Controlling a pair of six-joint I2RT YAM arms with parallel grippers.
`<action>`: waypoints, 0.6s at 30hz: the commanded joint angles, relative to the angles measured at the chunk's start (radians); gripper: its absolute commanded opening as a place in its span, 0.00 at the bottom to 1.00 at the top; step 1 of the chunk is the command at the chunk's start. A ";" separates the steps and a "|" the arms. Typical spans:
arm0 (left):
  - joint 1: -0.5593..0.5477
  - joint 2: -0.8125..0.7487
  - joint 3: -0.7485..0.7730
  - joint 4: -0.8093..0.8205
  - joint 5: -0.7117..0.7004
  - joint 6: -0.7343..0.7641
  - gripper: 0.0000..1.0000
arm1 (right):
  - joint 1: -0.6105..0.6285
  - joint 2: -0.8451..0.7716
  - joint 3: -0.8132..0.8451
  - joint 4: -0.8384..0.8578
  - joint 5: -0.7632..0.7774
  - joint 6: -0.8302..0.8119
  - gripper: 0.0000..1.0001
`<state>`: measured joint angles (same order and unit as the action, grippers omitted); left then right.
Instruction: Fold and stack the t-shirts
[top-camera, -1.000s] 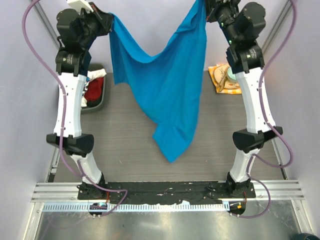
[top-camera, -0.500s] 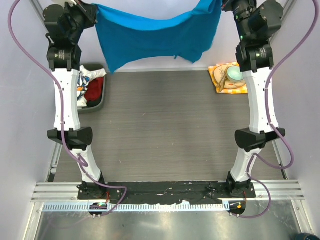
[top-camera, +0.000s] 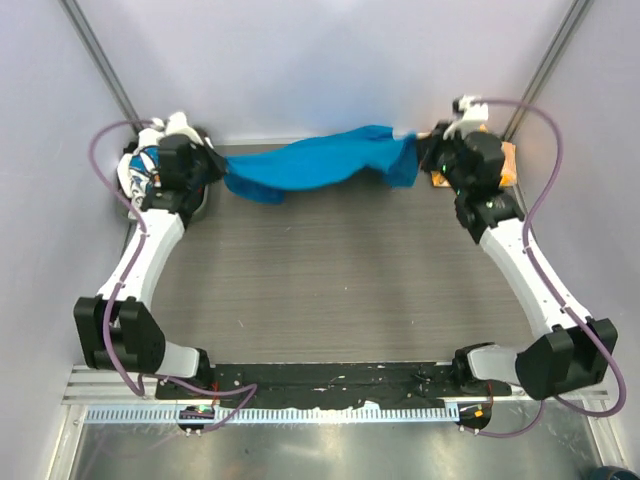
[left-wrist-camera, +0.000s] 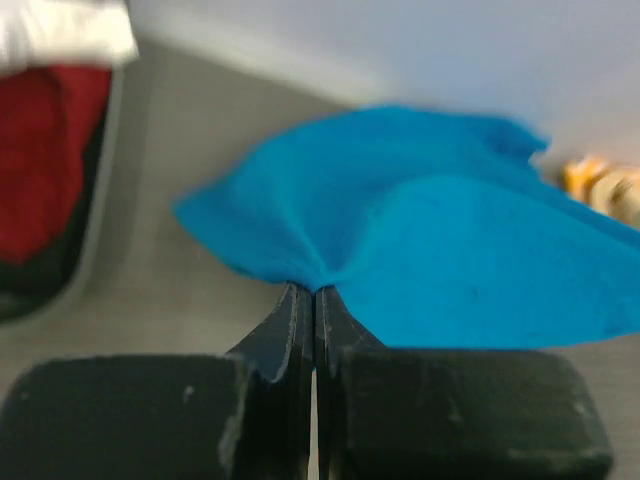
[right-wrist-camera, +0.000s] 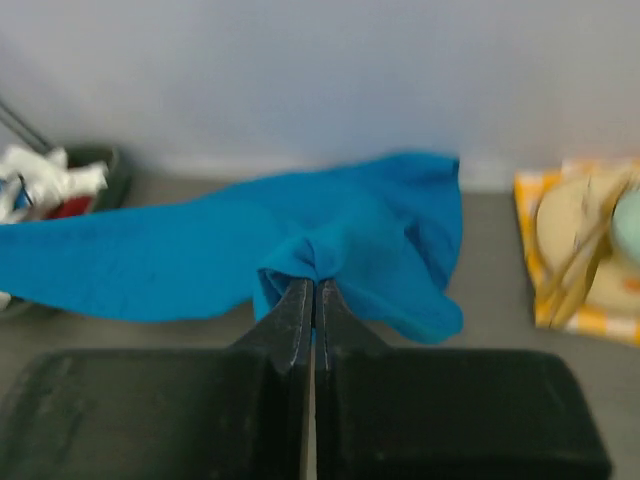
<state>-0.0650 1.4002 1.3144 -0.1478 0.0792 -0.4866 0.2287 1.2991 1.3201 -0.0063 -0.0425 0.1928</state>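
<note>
The plain bright blue t-shirt hangs stretched low over the far part of the table between both arms. My left gripper is shut on its left end. At the other end my right gripper pinches a bunched fold of the blue t-shirt. The left gripper and right gripper both show jaws pressed together on the cloth. A red t-shirt lies in the bin at the far left, with a white printed t-shirt on it.
A dark grey bin stands at the far left behind the left wrist. An orange-and-white checked napkin with a bowl and utensils lies at the far right. Purple cables loop off both arms. Grey walls close the back and sides.
Both arms have swung down and forward from high up, carrying the blue t-shirt from hanging in the air to stretched low near the back of the table.
</note>
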 joint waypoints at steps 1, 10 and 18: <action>-0.116 -0.001 -0.081 0.038 -0.162 -0.027 0.00 | 0.001 -0.184 -0.183 0.010 0.007 0.082 0.01; -0.285 -0.130 -0.286 -0.123 -0.307 -0.173 0.00 | 0.055 -0.371 -0.208 -0.246 0.064 0.131 0.01; -0.331 -0.283 -0.504 -0.291 -0.394 -0.335 0.00 | 0.127 -0.426 -0.289 -0.530 0.164 0.160 0.01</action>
<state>-0.3897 1.1706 0.8742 -0.3328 -0.2184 -0.7250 0.3428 0.8898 1.0855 -0.3584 0.0448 0.3119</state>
